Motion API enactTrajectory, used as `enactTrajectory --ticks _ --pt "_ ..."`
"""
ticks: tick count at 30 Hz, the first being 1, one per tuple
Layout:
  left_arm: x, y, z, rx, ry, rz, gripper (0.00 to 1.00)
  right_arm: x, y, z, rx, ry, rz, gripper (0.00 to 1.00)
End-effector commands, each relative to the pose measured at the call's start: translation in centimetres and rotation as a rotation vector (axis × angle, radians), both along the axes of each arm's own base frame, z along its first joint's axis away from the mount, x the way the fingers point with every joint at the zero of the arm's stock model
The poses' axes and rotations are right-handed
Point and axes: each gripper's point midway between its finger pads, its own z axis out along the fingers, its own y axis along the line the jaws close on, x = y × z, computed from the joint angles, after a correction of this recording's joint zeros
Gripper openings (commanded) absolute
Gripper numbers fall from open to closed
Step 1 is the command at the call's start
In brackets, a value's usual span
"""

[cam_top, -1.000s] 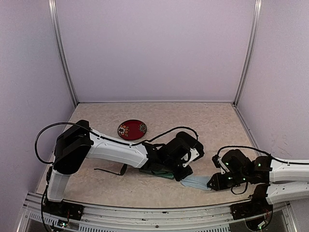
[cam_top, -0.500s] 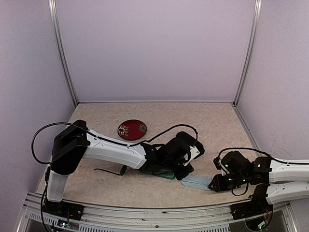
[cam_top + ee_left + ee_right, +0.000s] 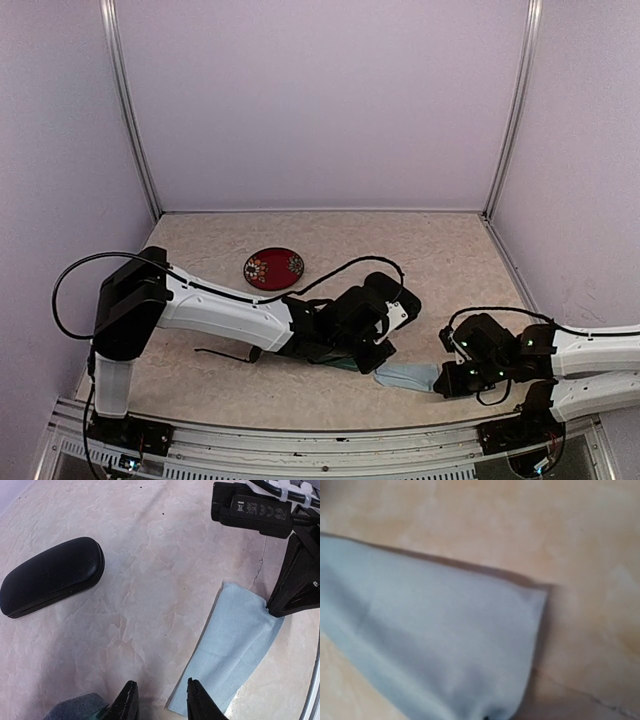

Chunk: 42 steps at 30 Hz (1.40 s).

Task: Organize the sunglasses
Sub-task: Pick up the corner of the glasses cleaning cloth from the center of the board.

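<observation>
Beige marbled bench [image 3: 450, 260] within lilac walls [image 3: 320, 100]: thin black sunglasses [image 3: 250, 353] lying near the front edge under the left arm [image 3: 230, 310]; left jaws parted, holding nothing; right jaws clenched at the corner of a pale-blue cloth [image 3: 235, 650].

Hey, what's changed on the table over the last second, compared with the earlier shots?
The right gripper closed its jaws at the corner of the light blue cloth; whether it pinches it is unclear. The left arm's elbow swung left and the left gripper rose slightly, jaws unchanged. The cloth, red plate and thin black sunglasses stayed put.
</observation>
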Motion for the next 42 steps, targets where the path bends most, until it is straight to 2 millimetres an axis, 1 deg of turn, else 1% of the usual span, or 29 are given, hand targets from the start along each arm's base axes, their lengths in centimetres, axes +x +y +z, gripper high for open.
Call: enactTrajectory --ticks 1,3,7,12,14,20,24,27,30,36,42 --pt "-0.1 0.2 2.9 -0.071 -0.033 0.015 0.33 1.2 0.9 2.4 0.042 -0.075 -0.001 0.0" --pt "-0.4 0.4 3.3 -0.093 -0.038 0.008 0.33 1.6 1.2 3.4 0.064 -0.103 -0.004 0.0" --pt "-1.7 0.4 4.0 -0.133 -0.025 -0.049 0.33 2.3 2.0 4.9 0.096 -0.142 -0.002 0.0" --pt "-4.5 -0.7 4.2 -0.173 -0.017 -0.144 0.34 3.2 2.6 6.0 0.109 -0.175 -0.007 0.0" --pt "-5.1 -1.3 4.4 -0.198 -0.018 -0.163 0.35 3.6 2.9 6.7 0.124 -0.194 -0.011 0.0" --pt "-6.4 -2.8 4.5 -0.271 -0.014 -0.19 0.35 4.4 2.7 7.8 0.144 -0.226 -0.035 0.0" --pt "-7.3 -3.3 4.4 -0.299 -0.027 -0.208 0.35 4.8 2.4 8.0 0.151 -0.232 -0.052 0.0" --pt "-7.9 -3.6 3.6 -0.295 -0.034 -0.22 0.35 5.0 2.1 7.9 0.157 -0.229 -0.062 0.0" --pt "-8.0 -3.7 2.5 -0.271 -0.049 -0.208 0.35 5.2 2.1 7.9 0.173 -0.23 -0.063 0.0" --pt "-7.4 -3.4 -0.3 -0.199 -0.088 -0.16 0.35 5.3 2.0 7.5 0.181 -0.219 -0.063 0.0" --pt "-7.0 -3.1 -1.5 -0.135 -0.166 -0.11 0.34 5.3 2.2 7.4 0.187 -0.213 -0.055 0.0"
